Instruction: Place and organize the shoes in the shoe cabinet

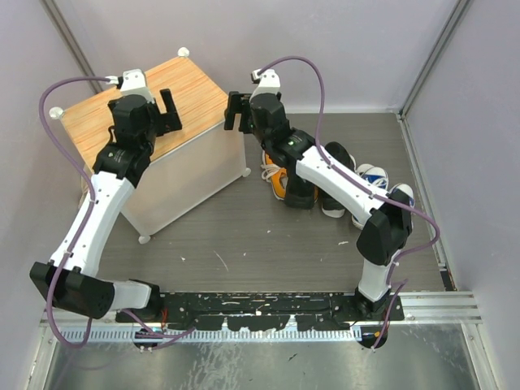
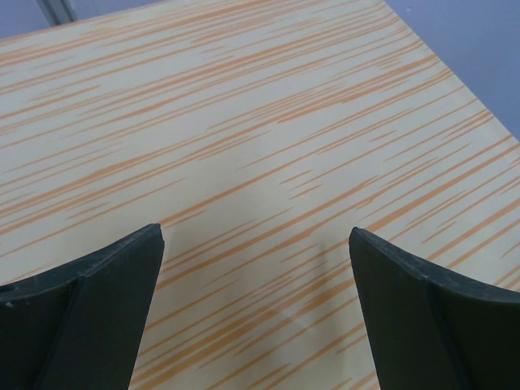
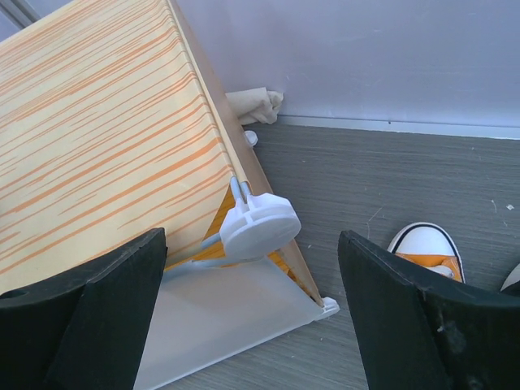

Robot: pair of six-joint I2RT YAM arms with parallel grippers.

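From above, the cabinet stands back left, the shoes heaped on the table to its right; the left wrist shows the left claw released over its striped top; the right wrist, the right claw released just by a white corner knob.

Shoe cabinet stands at left rear of bench; shoes lie clustered on bench to its right, near its corner.

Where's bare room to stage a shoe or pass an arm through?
Free: the grey tabletop between the shoe cabinet front and the base rail, and the strip along the back wall. Crowded: the shoes bunched under the right arm.
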